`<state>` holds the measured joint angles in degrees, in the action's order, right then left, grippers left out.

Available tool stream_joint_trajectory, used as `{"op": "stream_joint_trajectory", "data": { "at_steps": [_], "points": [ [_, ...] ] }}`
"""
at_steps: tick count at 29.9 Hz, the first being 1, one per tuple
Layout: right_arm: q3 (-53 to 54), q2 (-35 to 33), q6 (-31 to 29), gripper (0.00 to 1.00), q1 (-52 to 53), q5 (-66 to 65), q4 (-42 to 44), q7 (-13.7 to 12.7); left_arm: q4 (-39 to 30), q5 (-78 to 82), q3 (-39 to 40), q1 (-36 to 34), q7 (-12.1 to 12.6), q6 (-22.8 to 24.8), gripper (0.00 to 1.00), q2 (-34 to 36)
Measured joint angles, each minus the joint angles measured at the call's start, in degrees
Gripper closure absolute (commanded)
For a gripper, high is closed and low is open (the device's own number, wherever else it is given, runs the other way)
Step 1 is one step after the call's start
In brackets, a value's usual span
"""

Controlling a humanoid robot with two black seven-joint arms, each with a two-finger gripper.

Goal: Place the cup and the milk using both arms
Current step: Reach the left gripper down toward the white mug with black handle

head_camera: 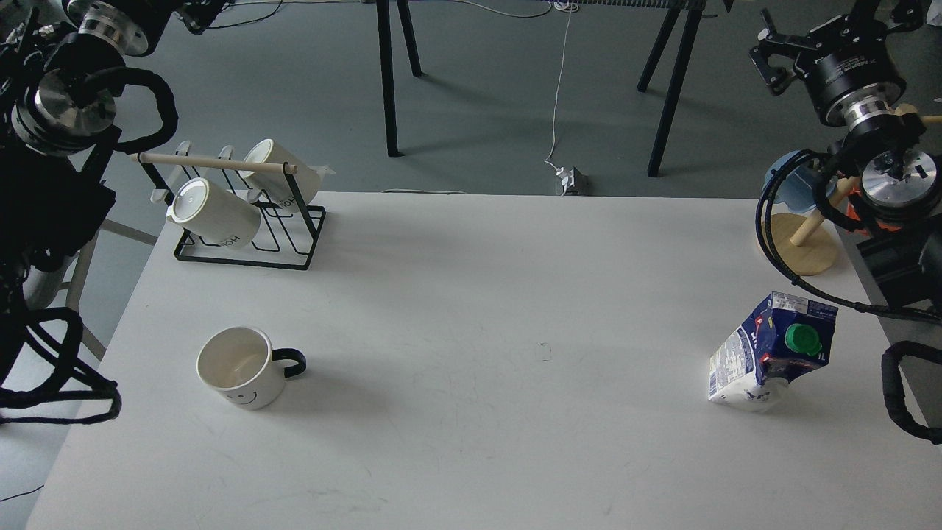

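The cup, a white mug with a black handle and a small smiley face, stands upright on the white table at the front left, handle pointing right. At the front right the milk, a dented blue and white carton with a green cap, stands leaning a little. My left gripper is raised at the top left edge, dark and mostly cut off, far above the cup. High at the top right, my right gripper has its fingers apart and holds nothing, well behind the milk.
A black wire rack with a wooden bar holds two white lettered mugs at the back left. At the back right corner a round wooden stand carries a blue cup. Black trestle legs and a white cable are on the floor beyond.
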<state>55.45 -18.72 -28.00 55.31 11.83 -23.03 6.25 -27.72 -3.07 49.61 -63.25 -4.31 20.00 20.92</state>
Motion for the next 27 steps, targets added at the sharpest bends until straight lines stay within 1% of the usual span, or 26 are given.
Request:
{"op": "stream_joint_trajectory", "data": {
  "at_steps": [5, 9, 10, 13, 15, 17, 21, 24, 27],
  "points": [
    [-0.6, 0.1, 0.0, 0.01, -0.1, -0.1, 0.0, 0.0, -5.3, 0.1, -0.4, -0.9, 0.5, -1.2, 0.0, -0.4],
    [-0.3, -0.3, 0.0, 0.01, -1.6, -0.1, -0.3, 0.1, -6.6, 0.1, -0.5, -1.0, 0.8, -1.1, 0.0, 0.7],
    [-0.1, -0.5, 0.0, 0.01, -2.0, 0.0, -0.5, 0.1, -6.8, 0.1, -0.7, -1.0, 0.9, -0.2, 0.0, 1.3],
    [0.5, -1.1, 0.0, 0.01, -2.5, 0.0, -1.5, 0.1, -9.6, 0.9, -4.5, 0.1, 1.5, 5.8, 0.01, 4.5],
    [1.0, -1.7, 0.0, 0.01, -2.8, 0.0, -2.4, 0.2, -12.4, 1.7, -8.7, 1.2, 1.2, 7.3, 0.01, 8.6],
    [1.5, -1.9, 0.0, 0.01, -3.5, 0.0, -3.7, 0.6, -16.4, 3.1, -12.9, 2.6, 0.2, 7.8, 0.01, 13.2],
    [3.3, -2.0, 0.0, 0.01, -4.8, 0.0, -5.2, 1.2, -26.2, 11.2, -18.7, 6.1, -3.8, 8.0, 0.06, 22.5],
    [3.7, -2.0, 0.0, 0.01, -5.5, 0.0, -6.4, 1.2, -33.8, 20.6, -19.6, 9.3, -7.0, 8.0, 0.06, 29.5],
    [3.7, -2.4, 0.0, 0.01, -6.7, 0.0, -8.9, 1.2, -41.8, 29.8, -19.7, 13.6, -10.2, 8.0, 0.1, 36.6]
  ]
}}
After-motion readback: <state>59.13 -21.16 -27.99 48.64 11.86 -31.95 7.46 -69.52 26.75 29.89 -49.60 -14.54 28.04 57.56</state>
